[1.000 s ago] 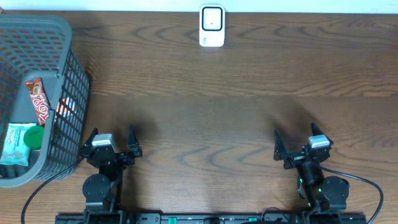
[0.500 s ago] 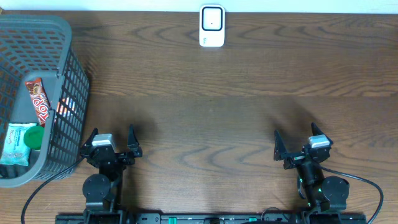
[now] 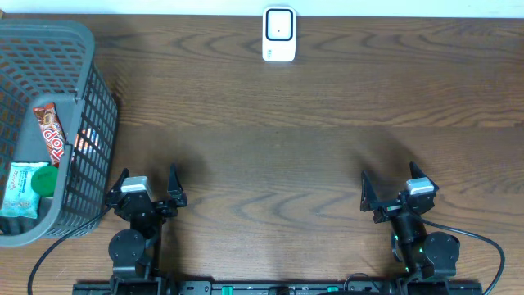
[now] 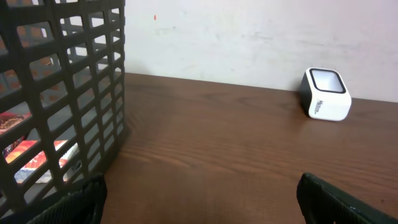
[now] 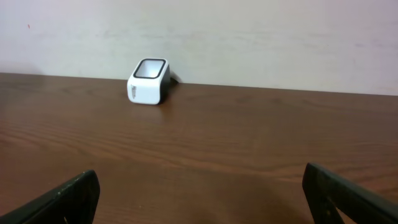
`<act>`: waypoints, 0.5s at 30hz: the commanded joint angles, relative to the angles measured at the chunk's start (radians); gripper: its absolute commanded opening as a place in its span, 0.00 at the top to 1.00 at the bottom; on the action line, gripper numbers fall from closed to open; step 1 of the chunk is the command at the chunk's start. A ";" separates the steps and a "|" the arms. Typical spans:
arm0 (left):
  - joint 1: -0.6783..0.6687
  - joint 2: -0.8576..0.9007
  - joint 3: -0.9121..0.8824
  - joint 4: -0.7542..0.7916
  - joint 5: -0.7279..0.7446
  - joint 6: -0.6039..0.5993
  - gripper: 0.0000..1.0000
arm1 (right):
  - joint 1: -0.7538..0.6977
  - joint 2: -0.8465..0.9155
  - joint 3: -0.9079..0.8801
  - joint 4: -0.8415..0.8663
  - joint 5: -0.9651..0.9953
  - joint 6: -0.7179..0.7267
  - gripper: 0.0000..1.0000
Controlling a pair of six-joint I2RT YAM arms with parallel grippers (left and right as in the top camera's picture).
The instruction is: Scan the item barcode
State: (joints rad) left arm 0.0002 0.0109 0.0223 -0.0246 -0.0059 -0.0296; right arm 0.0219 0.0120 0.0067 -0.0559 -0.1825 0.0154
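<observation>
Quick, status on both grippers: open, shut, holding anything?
Left gripper: open, holding nothing.
Right gripper: open, holding nothing.

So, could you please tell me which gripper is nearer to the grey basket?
Left. The left gripper sits right beside the grey basket, just off its wall; the right gripper is far across the table, at the opposite side.
</observation>
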 commanded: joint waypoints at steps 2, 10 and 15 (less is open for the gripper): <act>0.005 -0.007 -0.018 -0.020 -0.013 0.002 0.02 | 0.004 -0.005 -0.001 -0.005 0.006 0.014 0.01; 0.005 -0.007 -0.018 0.004 -0.003 0.002 0.02 | 0.004 -0.005 -0.001 -0.005 0.006 0.013 0.01; 0.005 -0.007 -0.016 0.056 0.045 -0.010 0.02 | 0.004 -0.005 -0.001 -0.005 0.006 0.014 0.01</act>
State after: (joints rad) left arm -0.0002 0.0109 0.0174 0.0177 -0.0010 -0.0299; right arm 0.0219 0.0120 0.0067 -0.0559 -0.1825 0.0154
